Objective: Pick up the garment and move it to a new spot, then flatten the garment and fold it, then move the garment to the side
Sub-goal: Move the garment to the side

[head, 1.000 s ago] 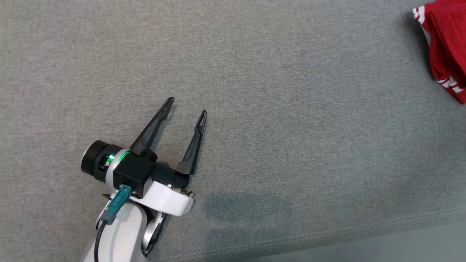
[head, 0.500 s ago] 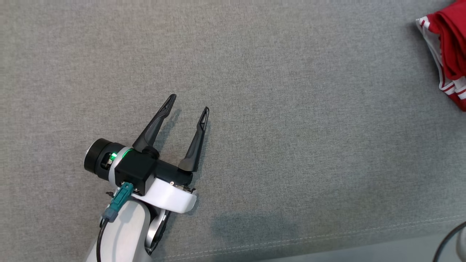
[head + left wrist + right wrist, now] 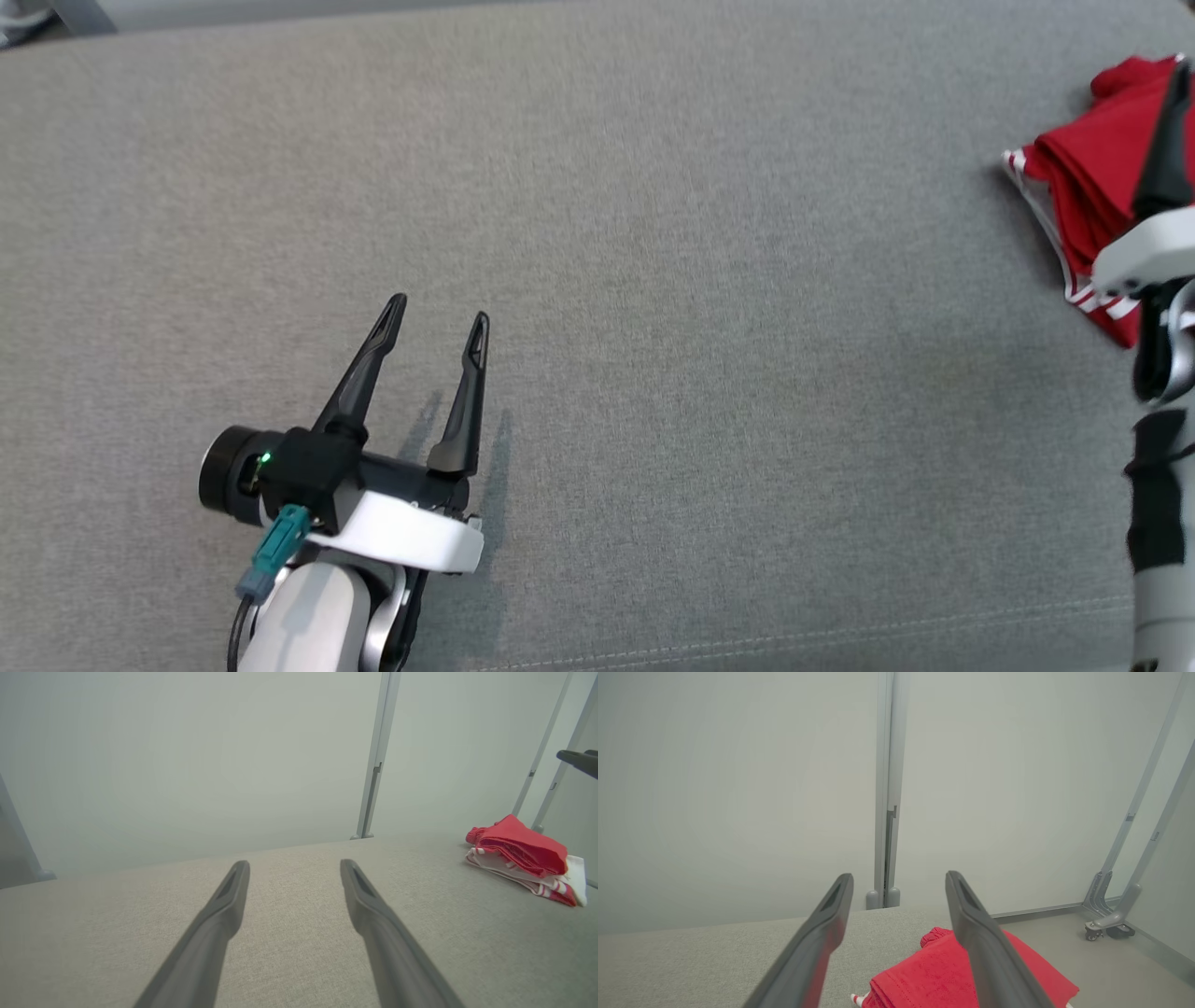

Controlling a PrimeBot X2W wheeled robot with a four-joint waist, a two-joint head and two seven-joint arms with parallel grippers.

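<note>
The garment is a red piece with white stripes, folded into a small pile at the far right of the grey surface. In the left wrist view the garment lies far to the right. My left gripper is open and empty, low over the surface at the lower left, far from the garment. My right gripper is open well above the garment, and nothing is between its fingers. One of its fingers crosses the garment at the right edge of the head view.
The surface's front seam runs along the bottom and its far edge along the top. Pale wall panels with metal posts stand behind. Beyond the garment is floor, with a wheeled frame foot.
The head camera has shifted, so the whole picture moved. My right arm has come into the head view at the right edge, and its gripper has opened. The left gripper stays open but has risen.
</note>
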